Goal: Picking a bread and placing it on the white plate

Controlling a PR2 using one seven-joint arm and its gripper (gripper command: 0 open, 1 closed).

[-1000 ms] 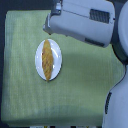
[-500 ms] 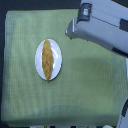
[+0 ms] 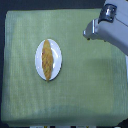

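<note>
**Bread on the plate, arm off to the side**

The bread [image 3: 47, 60] lies lengthwise across the white plate [image 3: 58, 52], on the green cloth [image 3: 90, 95]. Its bumpy crust looks stiff and light, probably somewhat crumbly; the middle of the loaf, across its narrow width, would be the sensible place to grip it. The gripper [image 3: 88, 34] sits well apart, toward the exterior view's upper right, touching nothing visible. Its fingers are too blurred to judge how far they are spread.

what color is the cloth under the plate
Light green cloth, a fine woven look, in the exterior view.
</note>
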